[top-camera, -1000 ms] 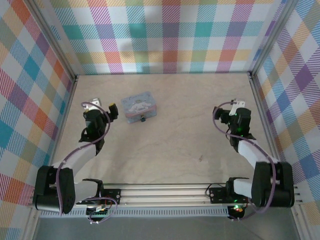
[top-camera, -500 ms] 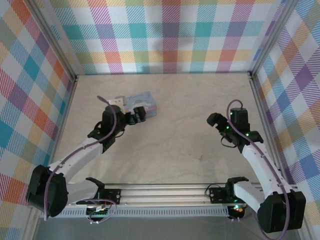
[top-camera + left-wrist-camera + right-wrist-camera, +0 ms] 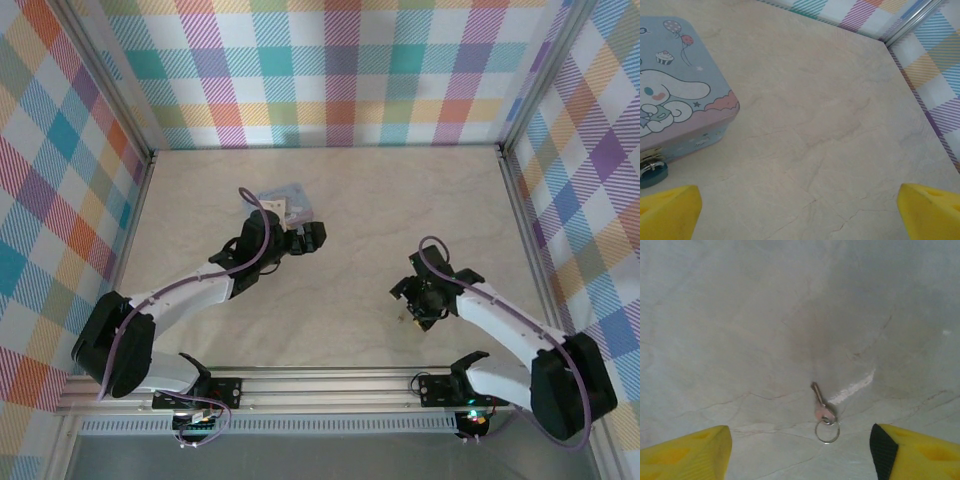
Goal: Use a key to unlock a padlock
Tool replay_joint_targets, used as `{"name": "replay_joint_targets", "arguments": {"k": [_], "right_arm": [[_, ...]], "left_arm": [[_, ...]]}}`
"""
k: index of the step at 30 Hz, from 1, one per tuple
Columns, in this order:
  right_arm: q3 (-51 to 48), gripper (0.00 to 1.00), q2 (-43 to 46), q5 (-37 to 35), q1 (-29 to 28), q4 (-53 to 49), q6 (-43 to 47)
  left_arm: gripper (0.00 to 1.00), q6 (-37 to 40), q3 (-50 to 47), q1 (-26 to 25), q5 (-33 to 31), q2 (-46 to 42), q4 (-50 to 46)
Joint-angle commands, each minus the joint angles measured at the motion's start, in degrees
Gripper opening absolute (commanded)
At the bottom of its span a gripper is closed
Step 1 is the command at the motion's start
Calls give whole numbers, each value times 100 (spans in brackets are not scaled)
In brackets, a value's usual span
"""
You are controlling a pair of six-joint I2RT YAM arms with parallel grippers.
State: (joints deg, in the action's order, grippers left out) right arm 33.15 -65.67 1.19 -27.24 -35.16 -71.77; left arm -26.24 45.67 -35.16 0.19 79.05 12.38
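Left gripper (image 3: 800, 215) is spread wide and holds nothing: its yellow fingertips (image 3: 667, 210) sit at the two lower corners of the left wrist view with bare bench (image 3: 840, 125) between them. In the top external view this gripper sits just beside the near right corner of the tin box (image 3: 285, 205), on the left half of the bench. The tin box is pale blue, printed with a white cartoon figure, and lies flat with its lid closed. The padlock (image 3: 652, 174), small and dark teal, hangs from a silver clasp (image 3: 651, 161) on the front wall of the box, just ahead of the left fingertip and apart from it. Right gripper (image 3: 799, 455) is likewise spread wide and empty, with its yellow fingertips (image 3: 685, 452) at the lower corners of the right wrist view. The key (image 3: 821, 407) lies flat on the bench between and slightly ahead of those fingertips, touching neither. A small wire ring (image 3: 827, 431) is attached to the key's head, on the side nearer the gripper. The key and the padlock lie well apart.
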Motion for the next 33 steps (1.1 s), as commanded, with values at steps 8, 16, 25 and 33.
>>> {"name": "replay_joint_targets", "arguments": {"k": [8, 16, 25, 33], "right_arm": [[142, 63, -526, -185, -363, -79, -506], [221, 57, -684, -212, -561, -122, -473], [449, 47, -1091, -385, -725, -286, -290], [456, 43, -1239, -435, -773, -369, -270]], "left_arm": [[100, -117, 235, -70, -18, 58, 116], [100, -128, 288, -68, -19, 133, 80], [100, -118, 329, -70, -27, 135, 2], [100, -110, 326, -70, -60, 102, -24]]}}
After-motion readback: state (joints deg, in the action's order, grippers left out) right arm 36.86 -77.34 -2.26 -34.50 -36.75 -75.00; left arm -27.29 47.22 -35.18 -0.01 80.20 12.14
